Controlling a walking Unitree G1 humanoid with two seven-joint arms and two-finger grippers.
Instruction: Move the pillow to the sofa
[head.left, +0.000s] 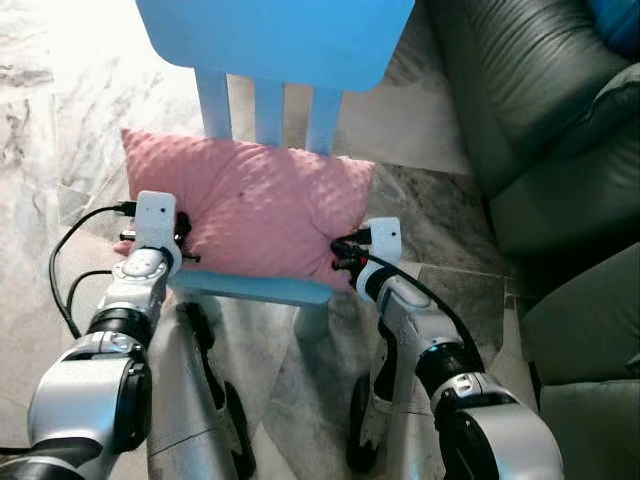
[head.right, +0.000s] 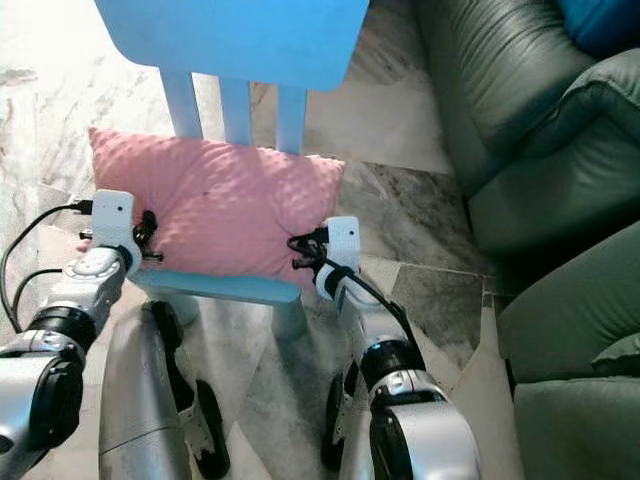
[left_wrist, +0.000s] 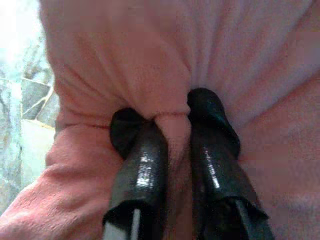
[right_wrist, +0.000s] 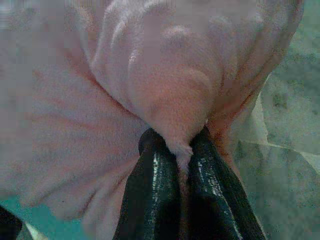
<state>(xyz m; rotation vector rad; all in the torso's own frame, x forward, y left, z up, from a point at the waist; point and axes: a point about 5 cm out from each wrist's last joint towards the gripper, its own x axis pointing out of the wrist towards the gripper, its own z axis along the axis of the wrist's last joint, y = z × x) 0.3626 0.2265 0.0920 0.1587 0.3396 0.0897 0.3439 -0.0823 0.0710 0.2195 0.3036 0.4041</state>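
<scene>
Now | sofa (head.left: 530, 110) waits at right | pillow (head.left: 250, 205) lies on blue chair (head.left: 260, 288) | left gripper (left_wrist: 172, 145) and right gripper (right_wrist: 184, 152) both pinch its fabric | lift evenly, clear chair back.

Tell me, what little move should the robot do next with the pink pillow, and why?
Probably lift it straight up a little. The left claw and right claw each pinch a fold of the pink pillow, which lies on the blue chair; the grey sofa is off to the right.
</scene>
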